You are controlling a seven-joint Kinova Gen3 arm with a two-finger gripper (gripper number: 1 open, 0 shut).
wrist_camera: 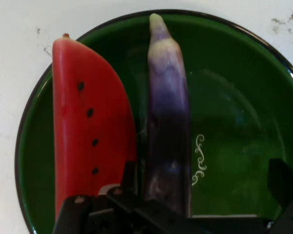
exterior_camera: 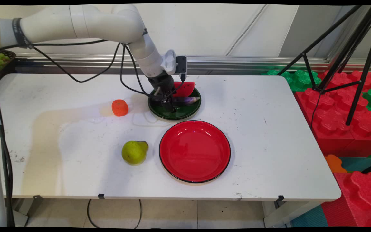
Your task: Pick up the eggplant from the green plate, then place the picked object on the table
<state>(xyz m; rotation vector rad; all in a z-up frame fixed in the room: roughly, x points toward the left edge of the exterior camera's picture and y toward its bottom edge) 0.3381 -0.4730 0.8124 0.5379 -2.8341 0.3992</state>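
Table (exterior_camera: 269, 135): we record a white top, scuffed, carrying two plates and loose toy produce.
Arm: we see it reach in from the upper left, bend at the elbow and slope down and to the right, its wrist tilted over the far plate, black cables hanging from it.
Red plate (exterior_camera: 195, 151): bare, at the near middle, just in front of the green plate (exterior_camera: 185, 114) and apart from it.
Green plate (wrist_camera: 234, 146): holds a watermelon slice (wrist_camera: 90, 126) and a purple eggplant (wrist_camera: 168, 126) lying side by side, close enough that we cannot tell whether they touch.
Pear (exterior_camera: 135, 152): green, just left of the red plate, apart from it.
Orange piece (exterior_camera: 119, 107): left of the green plate, apart from it.
Gripper (wrist_camera: 205, 195): low inside the green plate. We find the fingers spread wide; one finger (wrist_camera: 130, 176) stands in the gap between slice and eggplant, the other (wrist_camera: 283, 183) well out on the bare green side. The eggplant's near end lies between them, and nothing is clamped.
Risk: in our judgement the finger in the gap sits so near the slice that closing or shifting sideways could nudge it; the eggplant is round and glossy, and could roll away from a pinch.
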